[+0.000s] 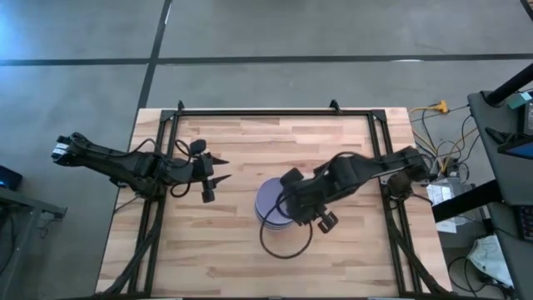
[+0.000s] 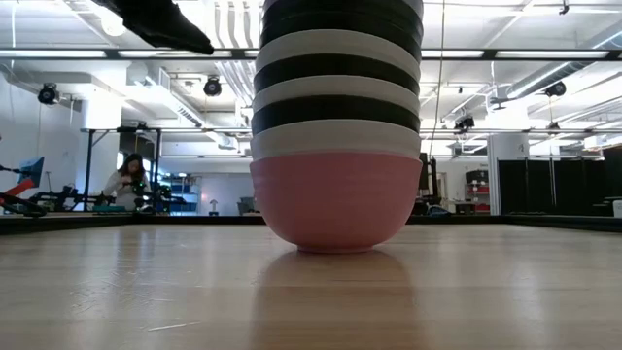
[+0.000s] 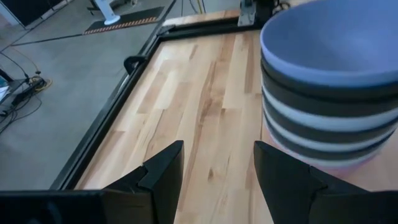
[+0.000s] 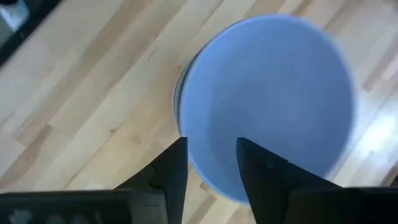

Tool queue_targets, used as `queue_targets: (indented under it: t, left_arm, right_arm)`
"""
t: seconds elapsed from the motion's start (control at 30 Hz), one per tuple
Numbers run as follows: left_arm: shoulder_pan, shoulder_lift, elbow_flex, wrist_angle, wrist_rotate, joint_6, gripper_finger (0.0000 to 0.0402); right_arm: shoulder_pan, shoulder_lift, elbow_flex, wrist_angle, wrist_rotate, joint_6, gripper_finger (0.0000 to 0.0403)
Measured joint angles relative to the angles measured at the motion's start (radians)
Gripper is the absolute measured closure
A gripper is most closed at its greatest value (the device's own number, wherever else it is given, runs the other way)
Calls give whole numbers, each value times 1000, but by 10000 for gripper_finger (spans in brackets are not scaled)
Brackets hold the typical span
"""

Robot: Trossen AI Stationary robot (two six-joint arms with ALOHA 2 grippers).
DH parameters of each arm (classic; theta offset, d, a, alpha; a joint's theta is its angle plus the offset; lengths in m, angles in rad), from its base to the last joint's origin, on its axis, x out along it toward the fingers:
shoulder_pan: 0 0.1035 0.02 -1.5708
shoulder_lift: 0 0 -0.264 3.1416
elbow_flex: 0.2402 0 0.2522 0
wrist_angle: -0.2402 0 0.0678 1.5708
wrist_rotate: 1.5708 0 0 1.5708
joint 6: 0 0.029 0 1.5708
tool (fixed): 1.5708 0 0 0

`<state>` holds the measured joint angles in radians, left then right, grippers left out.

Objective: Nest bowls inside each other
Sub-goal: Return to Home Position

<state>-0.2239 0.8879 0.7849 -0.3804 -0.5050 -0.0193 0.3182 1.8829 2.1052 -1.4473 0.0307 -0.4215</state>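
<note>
Lavender bowl (image 4: 267, 99) atop stack (image 2: 335, 126); right hand (image 4: 211, 148) seemingly above, left hand (image 3: 217, 150) aside, both splayed.

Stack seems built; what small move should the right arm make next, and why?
Probably lift the right gripper straight up, clear of the stack. Its fingers stand open and empty over the purple bowl, which tops the single stack resting on the pink bowl. The left gripper waits open at the left of the table.

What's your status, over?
Left pincer open, empty, left of stack. Right pincer open, empty, over stack. One stack: lavender bowl on top, pink bowl at base. Nothing blocking.
</note>
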Motion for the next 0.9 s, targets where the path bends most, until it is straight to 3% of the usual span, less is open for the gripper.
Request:
queue_targets:
  t: [0.2, 0.33, 0.43, 0.67, 0.77, 0.9]
  left_arm:
    - [0, 0, 0, 78, 1, 0, 222]
    - [0, 0, 0, 153, 1, 0, 222]
    - [0, 0, 0, 229, 3, 0, 222]
    - [0, 7, 0, 551, 8, -49, 222]
    - [2, 9, 0, 745, 8, -133, 222]
    - [2, 16, 0, 980, 13, -101, 225]
  right_arm:
    - [-39, -99, -2, 70, -29, 124, 285]
    - [-76, -202, -87, 268, -128, 301, 296]
    - [-78, -293, -240, 544, -153, 367, 304]
    - [-77, -435, -669, 1408, -159, 614, 324]
    - [-77, -442, -812, 1774, -84, 668, 334]
    - [-97, -449, -927, 2180, 79, 672, 350]
